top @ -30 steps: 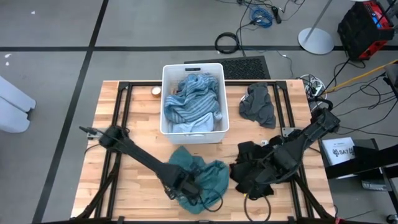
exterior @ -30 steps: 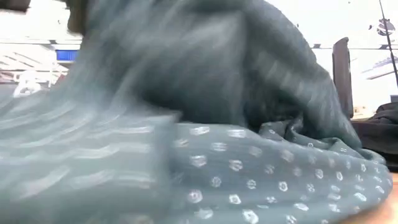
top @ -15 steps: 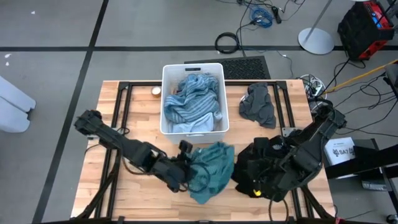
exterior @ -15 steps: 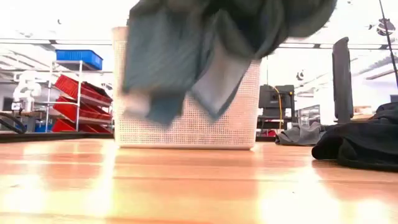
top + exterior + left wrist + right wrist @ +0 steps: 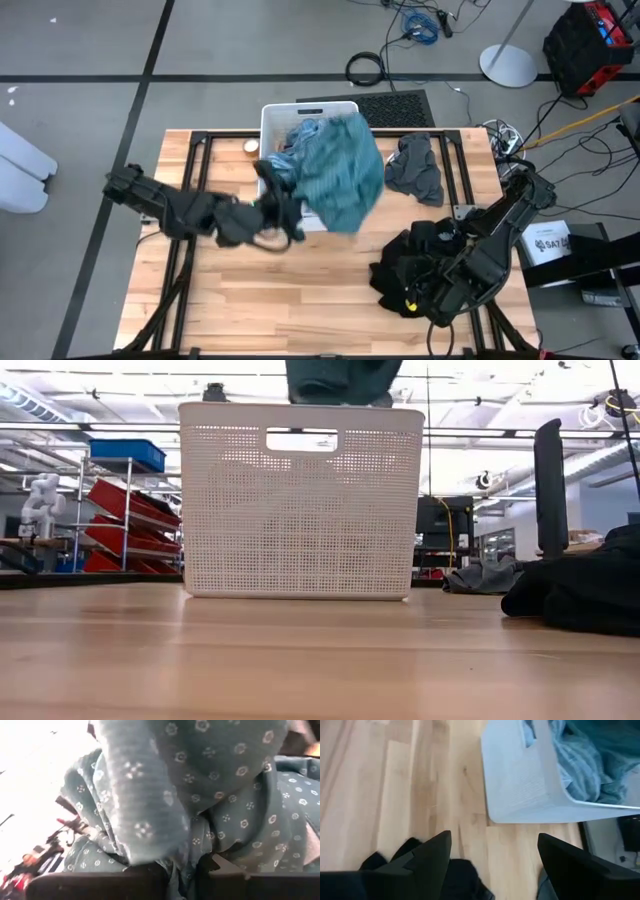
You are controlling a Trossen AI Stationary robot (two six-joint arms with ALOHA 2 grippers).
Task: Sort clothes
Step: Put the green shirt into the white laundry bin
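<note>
Clothes being sorted
Teal green garment [image 5: 342, 172] is hanging over striped pieces [image 5: 290, 178]; dark grey piece [image 5: 416, 168] and black pile [image 5: 408, 265] are lying apart.

Left hand [image 5: 285, 208] raised, fingers clamped; right hand [image 5: 492, 852] raised less, fingers spread.

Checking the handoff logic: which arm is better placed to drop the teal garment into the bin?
Left. The left gripper holds the teal garment hanging over the white bin. The right gripper is open, well above the black clothes, away from the bin.
</note>
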